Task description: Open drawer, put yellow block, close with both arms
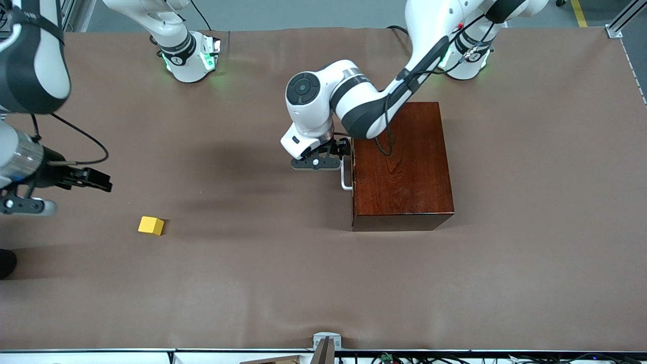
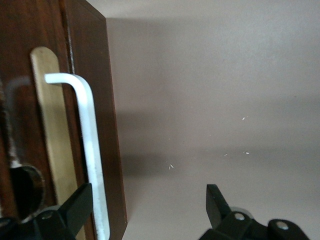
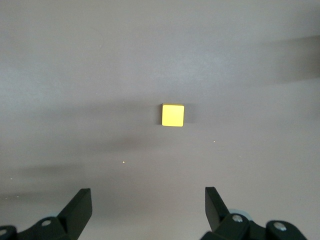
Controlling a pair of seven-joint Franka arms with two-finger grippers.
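The dark reddish-brown wooden box [image 1: 402, 167] stands mid-table with its drawer shut. The white U-shaped handle [image 1: 345, 179] faces the right arm's end. My left gripper [image 1: 344, 150] is open at the drawer front. In the left wrist view the handle [image 2: 90, 140] runs just inside one of the fingers [image 2: 75, 205]; the left gripper [image 2: 148, 200] holds nothing. The yellow block [image 1: 151, 225] lies on the table toward the right arm's end. My right gripper [image 1: 101, 181] hovers open and empty over the table near it. In the right wrist view the block [image 3: 172, 115] lies ahead of the right gripper [image 3: 148, 202], apart from it.
The brown table mat [image 1: 283, 283] covers the whole table. Both arm bases [image 1: 189, 58] stand along the edge farthest from the front camera. A small metal bracket [image 1: 326, 344] sits at the table edge nearest the camera.
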